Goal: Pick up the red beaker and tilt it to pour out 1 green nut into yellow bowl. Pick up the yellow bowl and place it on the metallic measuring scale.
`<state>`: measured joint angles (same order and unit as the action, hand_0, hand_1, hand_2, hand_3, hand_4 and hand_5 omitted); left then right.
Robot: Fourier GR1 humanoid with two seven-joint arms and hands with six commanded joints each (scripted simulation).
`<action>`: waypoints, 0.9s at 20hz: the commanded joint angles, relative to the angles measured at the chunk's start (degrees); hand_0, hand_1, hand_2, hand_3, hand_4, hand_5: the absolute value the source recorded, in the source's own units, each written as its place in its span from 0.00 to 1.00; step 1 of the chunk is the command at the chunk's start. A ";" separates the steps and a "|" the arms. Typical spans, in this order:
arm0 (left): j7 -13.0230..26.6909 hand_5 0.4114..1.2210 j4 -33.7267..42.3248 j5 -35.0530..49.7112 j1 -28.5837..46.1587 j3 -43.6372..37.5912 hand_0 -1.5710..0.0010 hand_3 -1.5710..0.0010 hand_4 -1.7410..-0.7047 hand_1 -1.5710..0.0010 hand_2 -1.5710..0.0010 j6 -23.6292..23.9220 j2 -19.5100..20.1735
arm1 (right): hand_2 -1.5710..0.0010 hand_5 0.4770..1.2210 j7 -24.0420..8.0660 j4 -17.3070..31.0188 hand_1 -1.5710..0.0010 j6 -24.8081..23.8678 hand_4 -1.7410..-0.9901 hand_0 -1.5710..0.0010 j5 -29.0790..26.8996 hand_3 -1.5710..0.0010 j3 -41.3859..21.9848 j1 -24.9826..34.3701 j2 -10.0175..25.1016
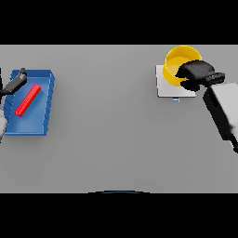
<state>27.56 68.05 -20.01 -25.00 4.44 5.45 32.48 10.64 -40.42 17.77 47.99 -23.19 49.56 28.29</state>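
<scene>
I see my right hand [197,73] gripping the yellow bowl [179,65] over the scale [168,89] near the bench's far right corner; the left hand [15,82] rests relaxed at the left edge.

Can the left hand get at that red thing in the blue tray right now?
Probably yes. The left hand is at the blue tray's far left corner, and the red thing lies uncovered just beside it, with nothing between them.

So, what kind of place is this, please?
Probably a lab-style weighing bench: a plain grey table with a yellow bowl over a metallic scale, held by the right hand, and a blue tray holding a red piece.
</scene>
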 commanded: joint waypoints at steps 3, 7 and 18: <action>-0.73 0.33 -0.01 0.22 0.54 -0.02 1.00 1.00 0.98 1.00 1.00 0.28 -0.40 | 0.13 1.00 0.74 1.48 0.00 -1.05 0.00 0.00 -0.68 0.15 0.65 -0.09 -0.88; -0.87 0.32 -0.52 0.14 0.14 -0.22 1.00 1.00 0.98 1.00 1.00 0.38 -0.17 | 0.15 1.00 2.76 2.73 0.00 -1.80 0.00 0.04 -1.42 0.07 1.04 -0.27 -1.30; -0.25 0.31 -1.04 -0.30 -0.80 0.25 1.00 1.00 0.98 1.00 1.00 0.30 -0.55 | 0.70 0.61 3.31 5.91 0.77 -0.71 0.23 0.74 0.67 0.65 -0.51 1.92 -1.67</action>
<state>27.34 67.01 -20.31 -25.81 4.69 5.74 31.92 13.90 -34.53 17.05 48.66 -23.69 51.51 26.62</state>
